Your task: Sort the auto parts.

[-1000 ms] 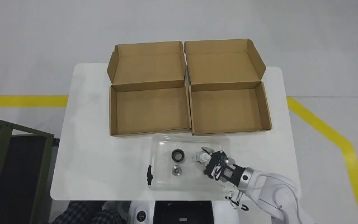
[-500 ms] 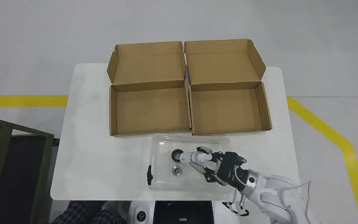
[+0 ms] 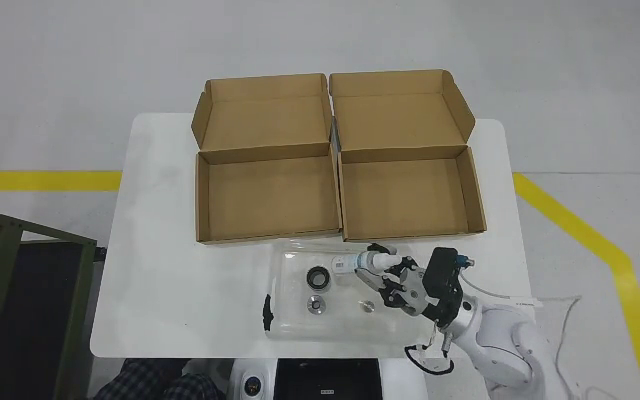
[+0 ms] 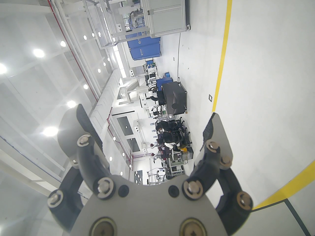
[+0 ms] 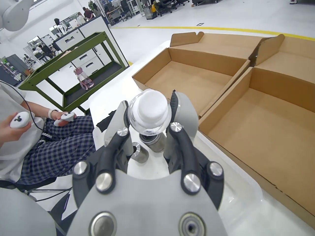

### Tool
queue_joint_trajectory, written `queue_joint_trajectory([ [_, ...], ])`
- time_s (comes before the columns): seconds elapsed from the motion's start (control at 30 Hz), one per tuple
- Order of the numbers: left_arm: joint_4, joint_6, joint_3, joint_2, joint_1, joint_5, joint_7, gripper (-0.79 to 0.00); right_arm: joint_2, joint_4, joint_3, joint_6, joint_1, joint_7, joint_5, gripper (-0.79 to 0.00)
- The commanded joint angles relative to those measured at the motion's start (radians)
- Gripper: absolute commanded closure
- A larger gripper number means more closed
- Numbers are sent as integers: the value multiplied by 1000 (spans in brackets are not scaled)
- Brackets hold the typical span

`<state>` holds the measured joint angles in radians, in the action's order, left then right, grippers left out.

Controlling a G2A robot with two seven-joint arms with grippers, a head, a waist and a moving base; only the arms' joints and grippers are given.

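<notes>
My right gripper (image 3: 383,270) (image 5: 149,114) hangs over the clear plastic tray (image 3: 285,325), shut on a clear cylindrical part with a white cap (image 3: 350,265) (image 5: 150,112). Under it in the tray lie a dark ring bearing (image 3: 320,275) (image 5: 153,142), a small metal cylinder (image 3: 316,304) (image 5: 139,153) and another small metal piece (image 3: 367,304). Two open cardboard boxes stand beyond the tray, one on the left (image 3: 265,197) (image 5: 194,74) and one on the right (image 3: 405,195) (image 5: 268,114). My left gripper (image 4: 147,114) is open, held away from the table with nothing between its fingers.
The boxes' lids (image 3: 330,110) stand open at the far side. A strip of black tape (image 3: 267,312) sits at the tray's left edge. A green shelf cart (image 3: 40,290) stands off the table's left side. White table (image 3: 160,250) lies bare left of the boxes.
The right gripper closed on the white-capped part in the tray and lifted it, its wrist swinging right while the part now points left, along the boxes' near edge.
</notes>
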<state>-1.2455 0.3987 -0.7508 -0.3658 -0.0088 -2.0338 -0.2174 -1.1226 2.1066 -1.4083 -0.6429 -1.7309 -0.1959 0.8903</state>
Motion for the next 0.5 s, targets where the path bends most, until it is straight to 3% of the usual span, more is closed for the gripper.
queue_joint_trajectory([
  [0.0,0,0,0,0,0,0,0,-785,1,4,-8,8,1,3,1,0],
  [0.3,0,0,0,0,0,0,0,-785,3,16,-37,62,26,16,6,0],
  [0.47,0,0,0,0,0,0,0,-785,2,-11,-32,118,81,18,100,0],
])
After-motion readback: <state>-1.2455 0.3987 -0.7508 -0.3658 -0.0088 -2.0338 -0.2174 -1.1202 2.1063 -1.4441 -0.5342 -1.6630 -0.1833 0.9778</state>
